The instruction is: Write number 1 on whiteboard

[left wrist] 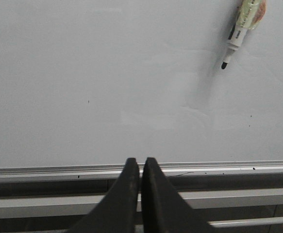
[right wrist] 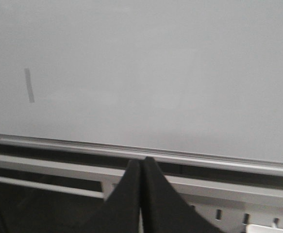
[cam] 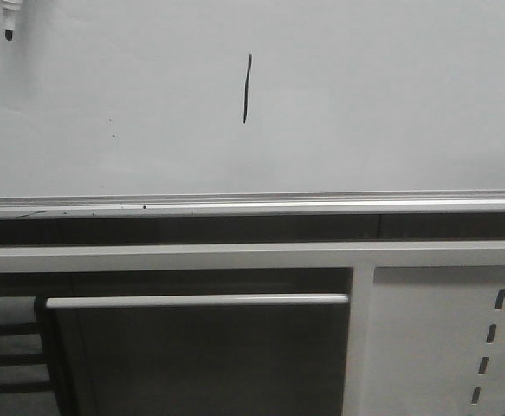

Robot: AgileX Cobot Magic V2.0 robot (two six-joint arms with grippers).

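1. Your whiteboard (cam: 391, 95) fills the upper part of the front view, pale grey-white and flat, with its silver rail (cam: 252, 205) running along the lower edge.
2. The number 1 (cam: 247, 88) sits on the board a little left of centre in the front view, in the upper half: a thin black vertical stroke, slightly curved, well above the rail.
3. In the right wrist view you see the same stroke (right wrist: 29, 85) as a blurred grey bar on the board, off to one side of the pincer.
4. A marker (cam: 9, 17) shows at the top left corner of the front view, tip pointing down, well apart from the stroke. Whether the tip touches the board cannot be told.
5. The left wrist view shows that marker (left wrist: 238, 31) more fully: white barrel, black tip, with something pale and blurred around its upper part. What supports it is cut off by the frame.
6. Your left pincer (left wrist: 141, 167) has its 2 dark fingers pressed together with nothing between them, tips level with the rail.
7. Your right pincer (right wrist: 141, 167) is likewise closed and empty, tips just below the rail.
8. Below the board in the front view you have a perforated white panel (cam: 447, 338) at lower right and a horizontal light bar (cam: 196, 300) to its left.
9. A few tiny dark specks (cam: 110, 120) dot the board left of the stroke.
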